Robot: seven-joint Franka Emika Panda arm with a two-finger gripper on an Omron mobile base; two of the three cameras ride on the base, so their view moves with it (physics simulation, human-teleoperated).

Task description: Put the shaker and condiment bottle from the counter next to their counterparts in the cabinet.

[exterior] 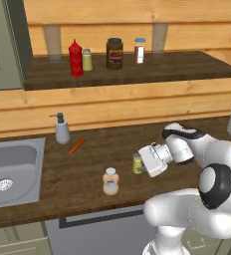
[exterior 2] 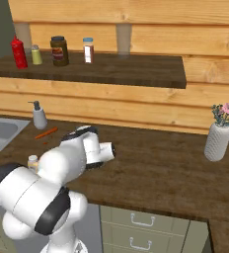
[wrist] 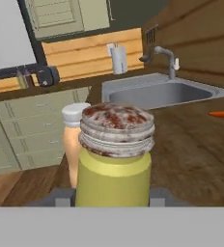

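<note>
The olive-yellow shaker (exterior: 136, 163) stands on the dark wooden counter (exterior: 87, 172), and my gripper (exterior: 140, 165) reaches in from the right, low and level, with its jaws against the shaker's sides. In the hand view the shaker (wrist: 115, 159) sits close between the two fingertips (wrist: 63, 196), my gripper (wrist: 113, 197) shut on it. The condiment bottle (exterior: 110, 181) stands just left and nearer the counter's front edge, seen behind the shaker as the bottle (wrist: 71, 140). On the cabinet shelf (exterior: 152, 73) stand the counterparts: a red squeeze bottle (exterior: 75, 59) and a paler shaker (exterior: 87, 60).
A grey soap dispenser (exterior: 62, 129) and a carrot (exterior: 76, 146) lie between the sink (exterior: 15, 172) and the shaker. A dark jar (exterior: 114, 53) and a white-labelled jar (exterior: 140, 51) share the shelf. A vase of flowers (exterior 2: 218, 140) stands far right.
</note>
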